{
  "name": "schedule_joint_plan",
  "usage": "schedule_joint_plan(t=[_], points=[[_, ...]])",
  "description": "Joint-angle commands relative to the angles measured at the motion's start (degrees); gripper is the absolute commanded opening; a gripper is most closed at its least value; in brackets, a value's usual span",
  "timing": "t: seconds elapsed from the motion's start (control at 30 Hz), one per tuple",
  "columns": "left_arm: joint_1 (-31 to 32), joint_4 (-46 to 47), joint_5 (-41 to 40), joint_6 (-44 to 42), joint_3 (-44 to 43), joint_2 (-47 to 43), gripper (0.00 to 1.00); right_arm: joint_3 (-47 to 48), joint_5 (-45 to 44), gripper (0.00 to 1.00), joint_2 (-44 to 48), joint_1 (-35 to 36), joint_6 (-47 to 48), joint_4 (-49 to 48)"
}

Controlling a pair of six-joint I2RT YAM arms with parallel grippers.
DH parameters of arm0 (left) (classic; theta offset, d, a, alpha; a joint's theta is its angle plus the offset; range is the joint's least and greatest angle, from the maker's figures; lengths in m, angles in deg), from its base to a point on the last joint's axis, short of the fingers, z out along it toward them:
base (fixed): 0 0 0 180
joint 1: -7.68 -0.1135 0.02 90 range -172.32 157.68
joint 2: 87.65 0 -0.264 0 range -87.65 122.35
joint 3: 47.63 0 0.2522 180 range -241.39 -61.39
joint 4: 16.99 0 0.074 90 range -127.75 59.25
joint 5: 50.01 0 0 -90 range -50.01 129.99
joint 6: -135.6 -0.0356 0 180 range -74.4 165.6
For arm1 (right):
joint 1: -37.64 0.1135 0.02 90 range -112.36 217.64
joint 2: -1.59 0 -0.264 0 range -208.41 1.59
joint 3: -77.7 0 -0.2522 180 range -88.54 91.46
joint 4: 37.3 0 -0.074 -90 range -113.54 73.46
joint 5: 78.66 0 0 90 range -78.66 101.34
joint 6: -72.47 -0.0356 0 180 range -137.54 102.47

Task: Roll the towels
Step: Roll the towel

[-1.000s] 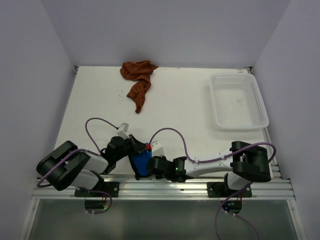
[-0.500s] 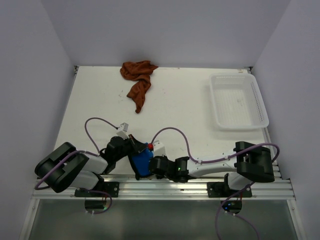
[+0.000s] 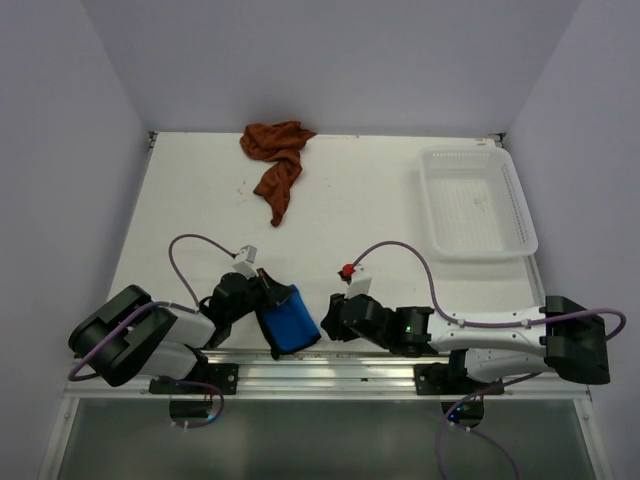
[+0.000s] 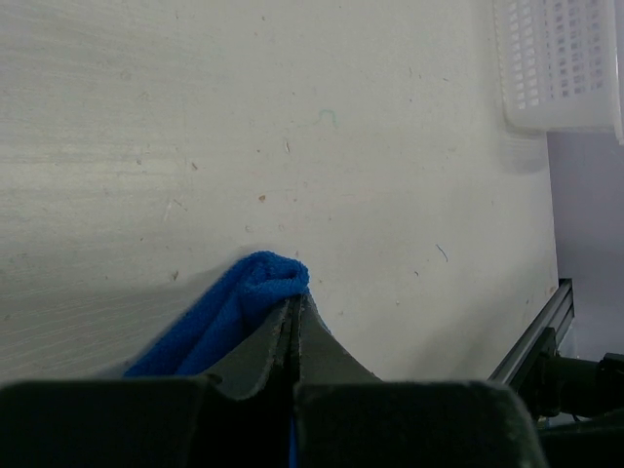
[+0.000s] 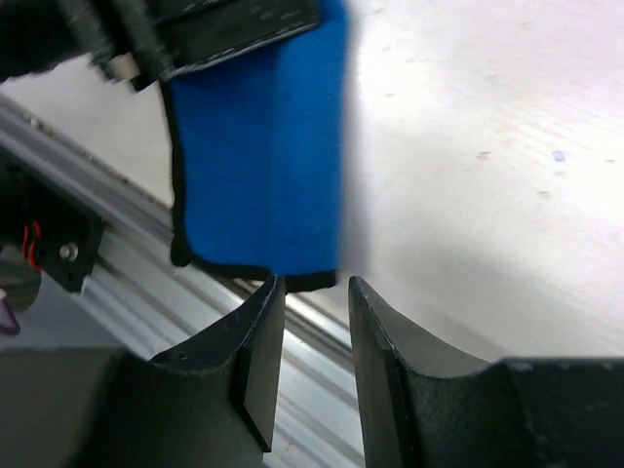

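Now the left pincer point(image 3: 268, 292) squeezes the blue towel point(image 3: 290, 318) by its top fold. The towel lies folded on the table below it. The right pincer point(image 5: 314, 292), open a little, waits just by the towel's bottom edge, a good spot to grab.

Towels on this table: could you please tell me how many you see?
2: a blue towel at the near edge, pinched by the left gripper, and a rust-brown towel crumpled at the far edge.
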Motion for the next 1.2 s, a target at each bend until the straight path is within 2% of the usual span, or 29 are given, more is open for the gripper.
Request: schedule_joint_plan(t=[0.0, 0.07, 0.2, 0.47, 1.17], points=[[0.0, 0.0, -2.2, -2.9, 5.9, 0.4, 0.0, -5.3, 4.6, 0.37, 4.0, -6.1, -4.6, -6.5], [-0.1, 0.1, -2.2, -2.9, 5.7, 0.4, 0.0, -8.2, 7.3, 0.38, 4.7, -8.9, -5.8, -11.0], [0.0, 0.1, -2.2, -2.9, 5.8, 0.5, 0.0, -8.9, 11.3, 0.43, 3.4, -10.1, -6.6, -13.4], [-0.1, 0.2, -2.1, -3.0, 5.9, 0.9, 0.0, -12.0, 18.0, 0.48, -5.8, -11.7, -13.1, -27.1], [0.0, 1.4, -2.2, -2.6, 6.9, 0.8, 0.0, -12.1, 21.9, 0.52, -16.4, -11.7, -16.9, -37.2]])
